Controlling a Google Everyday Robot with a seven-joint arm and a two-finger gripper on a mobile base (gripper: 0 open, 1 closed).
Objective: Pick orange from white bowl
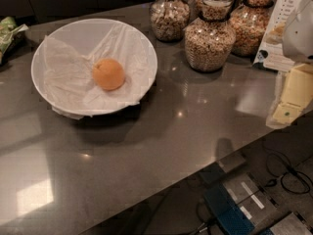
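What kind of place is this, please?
Probably a kitchen or office pantry: glass jars of grain stand at the back, and a white bowl holds an orange on the grey counter. The gripper is at the right edge, away from the bowl.

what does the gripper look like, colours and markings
The gripper sits at the right edge of the view, by the counter. Rounded grey-white shell on top; below it a pale yellow, blocky part with a small green dot near its lower end. No cables on it show.

Dim; glare patches on counter [146, 151]; gripper [292, 102] pale, right edge.
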